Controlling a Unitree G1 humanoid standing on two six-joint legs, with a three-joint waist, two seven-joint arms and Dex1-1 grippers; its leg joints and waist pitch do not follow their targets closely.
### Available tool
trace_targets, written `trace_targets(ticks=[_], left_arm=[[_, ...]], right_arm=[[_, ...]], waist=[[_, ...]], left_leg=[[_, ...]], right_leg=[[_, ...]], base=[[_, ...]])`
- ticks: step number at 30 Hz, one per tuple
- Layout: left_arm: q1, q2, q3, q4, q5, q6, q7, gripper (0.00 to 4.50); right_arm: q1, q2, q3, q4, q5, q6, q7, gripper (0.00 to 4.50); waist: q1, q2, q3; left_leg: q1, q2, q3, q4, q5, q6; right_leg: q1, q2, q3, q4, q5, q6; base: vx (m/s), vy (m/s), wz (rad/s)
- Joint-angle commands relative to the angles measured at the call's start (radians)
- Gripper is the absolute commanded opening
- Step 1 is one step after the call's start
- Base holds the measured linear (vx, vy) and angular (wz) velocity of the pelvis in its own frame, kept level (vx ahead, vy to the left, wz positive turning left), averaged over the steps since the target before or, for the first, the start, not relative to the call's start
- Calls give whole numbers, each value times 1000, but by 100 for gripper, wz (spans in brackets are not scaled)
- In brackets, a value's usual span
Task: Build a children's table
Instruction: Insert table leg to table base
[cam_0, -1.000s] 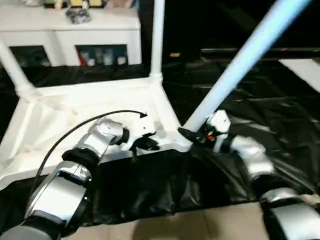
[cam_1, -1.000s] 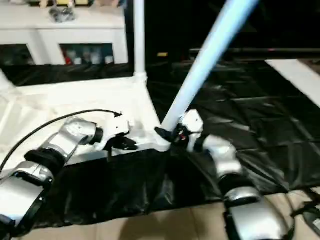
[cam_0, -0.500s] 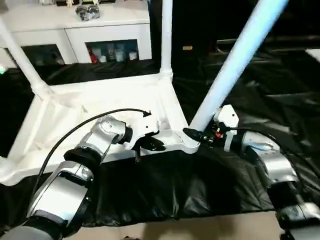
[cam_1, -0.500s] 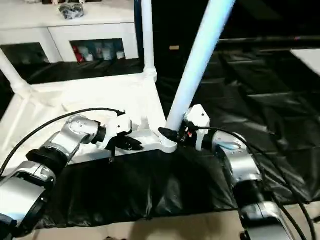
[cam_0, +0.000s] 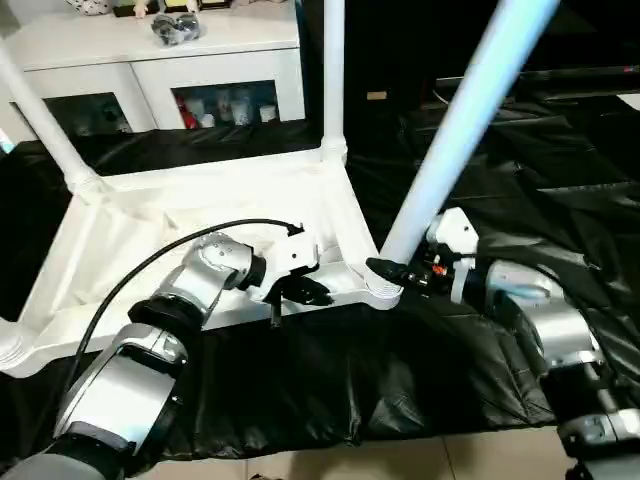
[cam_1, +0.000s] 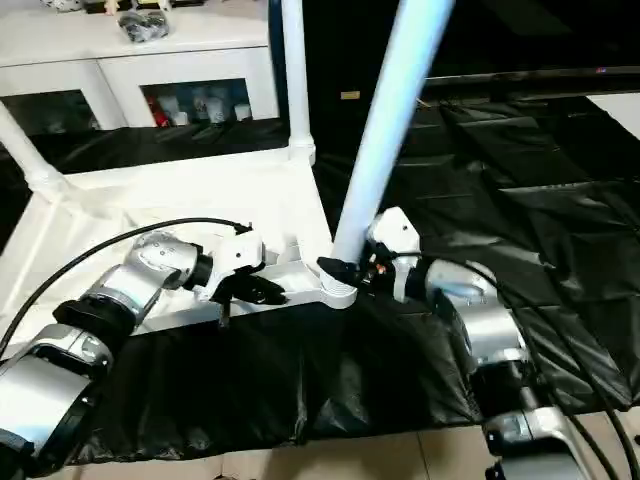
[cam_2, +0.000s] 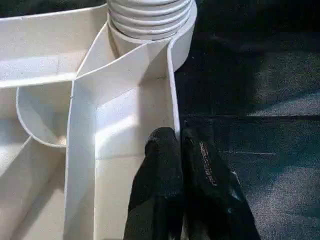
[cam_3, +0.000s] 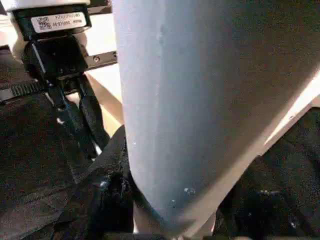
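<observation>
The upturned children's table (cam_0: 150, 215) lies mid-left on black sheeting (cam_0: 350, 370). The left hand (cam_0: 300, 292), fingers pinched together, clamps its near rim. The right hand (cam_0: 390, 271) grips the tilted leg (cam_0: 455, 130) at the near corner socket (cam_0: 380, 292).

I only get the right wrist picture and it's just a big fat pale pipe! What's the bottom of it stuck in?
Observer: That pipe is a table leg. Its lower end is held tilted at the near right corner socket of the upside-down table top.
Child: Is the other hand helping?
Observer: Yes. The left gripper is pinching the table top's near rim, just beside that socket.
Child: Are any legs on?
Observer: Two. A far right leg stands upright in its corner, and a far left leg rises from the far left corner.
</observation>
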Motion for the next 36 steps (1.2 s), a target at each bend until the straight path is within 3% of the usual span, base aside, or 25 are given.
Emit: trace_targets(ticks=[1, 4, 5, 6, 8, 9, 14, 20, 29, 32, 35, 36], left_arm=[[-17, 0, -17, -55, -2, -23, -48, 0], [-14, 15, -13, -64, -7, -17, -63, 0], [-10, 26, -16, -66, 0, -22, -61, 0], [-6, 31, -17, -69, 3, -20, -62, 0], [1, 38, -15, -77, 3, -12, -61, 0], [10, 45, -12, -95, -3, 2, -70, 0], [49, 70, -17, -156, -17, 15, -112, 0], [57, 70, -19, -167, -28, 4, -136, 0], [57, 63, -17, -183, -21, 40, -116, 0], [61, 48, 0, -197, -34, 85, -89, 0], [54, 28, 18, -200, -39, 127, -38, 0], [48, 16, 25, -198, -34, 149, 4, 0]], right_arm=[[16, 14, 78, 65, -39, 63, 36, 186], [-18, 21, 77, 95, -29, 60, 67, 186], [-33, 26, 81, 123, -30, 49, 85, 186], [-42, 27, 88, 144, -30, 41, 109, 186], [-45, 26, 96, 157, -27, 38, 139, 186], [-38, 25, 106, 157, -23, 42, 170, 186], [-7, 24, 124, 154, -25, 34, 208, 186], [33, 33, 130, 127, -21, -13, 228, 186], [39, 59, 126, 151, -33, -40, 220, 186], [18, 88, 92, 199, -41, -51, 132, 186], [-11, 112, 68, 254, -65, -62, 21, 186], [-26, 125, 56, 282, -76, -69, -35, 186]], waist=[[-2, -24, -52], [3, -20, -53], [9, -49, -56], [12, -45, -55], [15, -47, -52], [14, -54, -52], [22, -54, -53], [24, -53, -52], [25, -57, -56], [23, -57, -53], [17, -57, -45], [8, -58, -41]], left_leg=[[12, 64, -24, -62, -255, 67], [9, 65, -24, -56, -212, 76], [6, 66, -24, -51, -186, 90], [5, 65, -21, -48, -171, 95], [10, 69, -19, -51, -183, 86], [10, 70, -19, -51, -185, 84], [11, 69, -18, -51, -188, 79], [15, 68, -18, -53, -223, 51], [13, 66, -17, -46, -171, 76], [13, 66, -18, -49, -197, 65], [15, 64, -21, -55, -270, 32], [18, 62, -26, -59, -330, -1]], right_leg=[[23, -65, 41, -67, -246, -198], [24, -66, 43, -54, -171, -219], [26, -71, 42, -42, -146, -233], [21, -70, 43, -39, -134, -237], [20, -67, 42, -39, -110, -247], [21, -66, 42, -38, -100, -250], [24, -68, 43, -33, -65, -258], [24, -67, 45, -38, -118, -246], [29, -66, 43, -28, -43, -264], [27, -67, 43, -33, -91, -261], [22, -69, 45, -44, -219, -242], [17, -73, 47, -54, -342, -211]], base=[[0, 0, 0], [0, 0, 0], [0, 0, 0], [0, 0, 0], [0, 0, 0], [0, 0, 0], [0, 0, 0], [0, 0, 0], [0, 0, 0], [0, 0, 0], [0, 0, 0], [0, 0, 0]])
